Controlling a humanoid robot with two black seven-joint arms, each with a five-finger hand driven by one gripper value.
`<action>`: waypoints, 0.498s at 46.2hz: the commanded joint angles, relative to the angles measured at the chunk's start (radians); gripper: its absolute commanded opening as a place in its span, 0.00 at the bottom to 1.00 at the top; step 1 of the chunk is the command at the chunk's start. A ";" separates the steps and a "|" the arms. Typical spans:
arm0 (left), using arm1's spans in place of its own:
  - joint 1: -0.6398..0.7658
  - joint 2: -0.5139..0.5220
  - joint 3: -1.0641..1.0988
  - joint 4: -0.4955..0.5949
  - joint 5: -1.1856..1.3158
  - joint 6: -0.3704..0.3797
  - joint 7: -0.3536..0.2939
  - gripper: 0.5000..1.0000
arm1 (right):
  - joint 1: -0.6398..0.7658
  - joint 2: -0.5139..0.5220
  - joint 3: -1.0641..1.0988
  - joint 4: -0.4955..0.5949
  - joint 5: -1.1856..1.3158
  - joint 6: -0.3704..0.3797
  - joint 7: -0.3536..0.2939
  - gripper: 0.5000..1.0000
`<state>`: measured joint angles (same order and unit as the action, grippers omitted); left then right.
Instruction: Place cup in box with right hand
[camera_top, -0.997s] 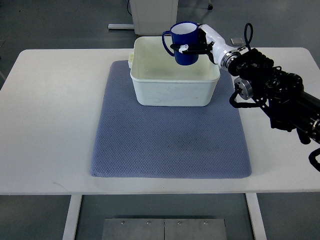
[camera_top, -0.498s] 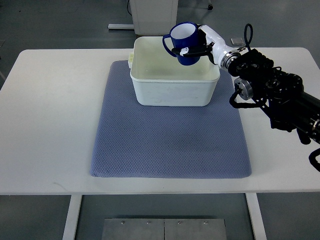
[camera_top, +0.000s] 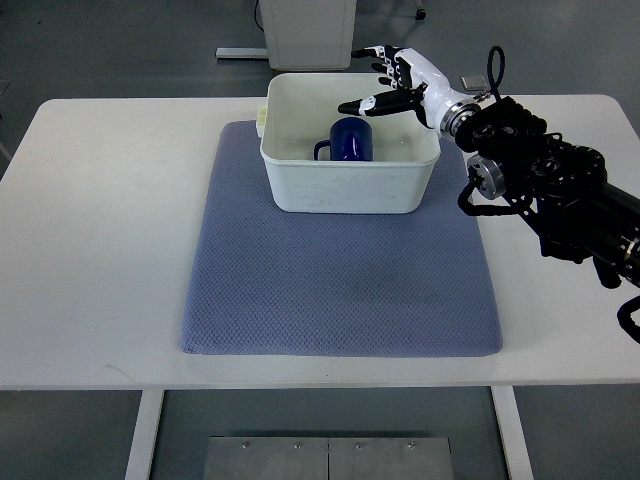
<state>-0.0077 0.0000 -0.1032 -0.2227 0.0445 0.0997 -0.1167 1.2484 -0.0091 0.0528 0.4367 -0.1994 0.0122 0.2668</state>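
Note:
A dark blue cup (camera_top: 350, 139) lies inside the white box (camera_top: 300, 185), near its front wall, its handle pointing left. My right hand (camera_top: 385, 85) hovers above the box's far right corner, fingers spread and holding nothing. Its black arm enters from the right edge. The cup sits just below and to the left of the fingertips, apart from them.
The box stands at the far end of a blue-grey mat (camera_top: 340, 280) on a white table (camera_top: 100, 230). A white cabinet base (camera_top: 305, 30) stands beyond the table. A small grey object (camera_top: 472, 82) lies behind the wrist.
The right hand held the cup tilted above the box; now its fingers have opened and the cup has dropped into the box.

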 joint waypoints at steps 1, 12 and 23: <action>0.000 0.000 0.000 0.000 0.000 0.000 0.000 1.00 | 0.002 0.000 0.001 -0.001 0.000 0.000 0.000 0.99; 0.000 0.000 0.000 0.000 0.000 0.000 0.000 1.00 | 0.005 -0.002 0.002 -0.001 0.000 -0.003 0.000 0.99; 0.000 0.000 0.000 0.000 0.000 0.000 0.000 1.00 | 0.005 -0.008 0.004 -0.001 0.000 -0.003 0.000 0.99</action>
<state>-0.0076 0.0000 -0.1027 -0.2227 0.0445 0.0997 -0.1166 1.2532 -0.0136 0.0567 0.4356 -0.1994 0.0091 0.2670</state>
